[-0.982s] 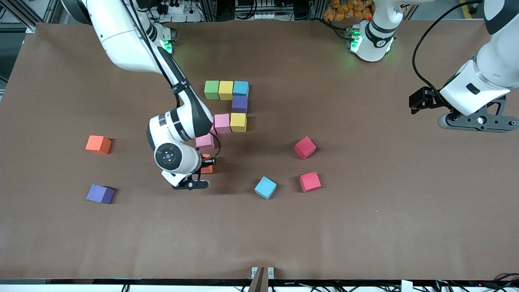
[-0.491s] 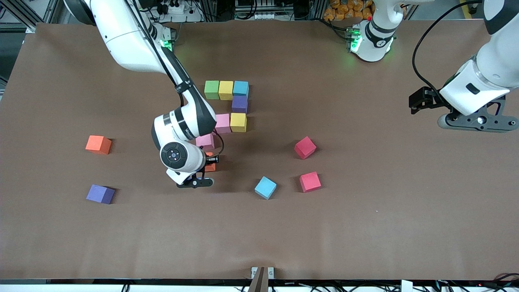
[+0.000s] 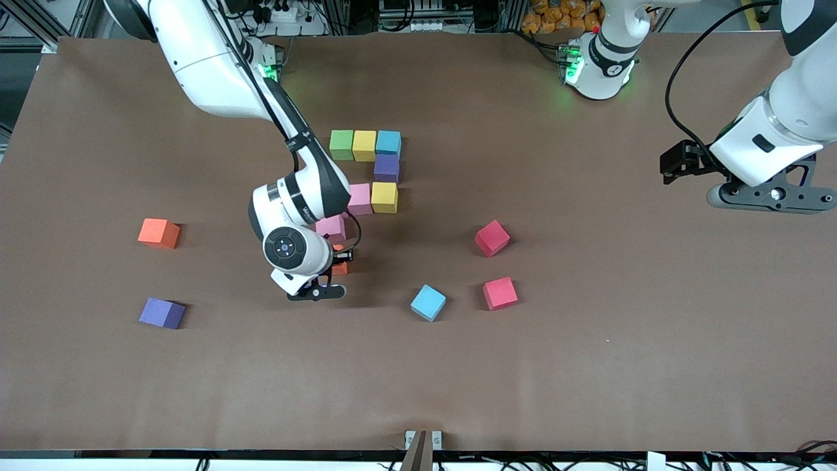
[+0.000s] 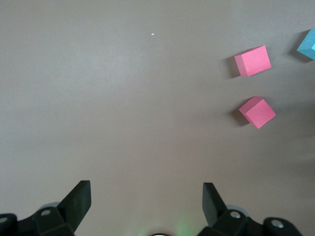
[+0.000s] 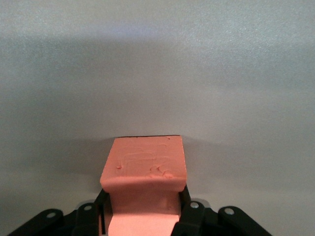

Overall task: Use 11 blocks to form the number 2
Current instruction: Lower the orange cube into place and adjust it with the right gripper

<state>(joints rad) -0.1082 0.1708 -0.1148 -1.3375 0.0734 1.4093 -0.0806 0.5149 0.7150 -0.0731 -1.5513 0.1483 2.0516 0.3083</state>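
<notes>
Right gripper [image 3: 335,261] clamps an orange block [image 5: 144,172] above the brown table [image 3: 588,366]; left gripper [image 4: 146,196] waits, spread wide.

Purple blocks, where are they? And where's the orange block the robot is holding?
purple block in the number 2 [image 3: 386,167], front view, middle of its top face.
loose purple block [image 3: 161,312], front view, middle of its top face.
held orange block [image 5: 146,164], right wrist view, top face, just above the gripping fingers.
</notes>
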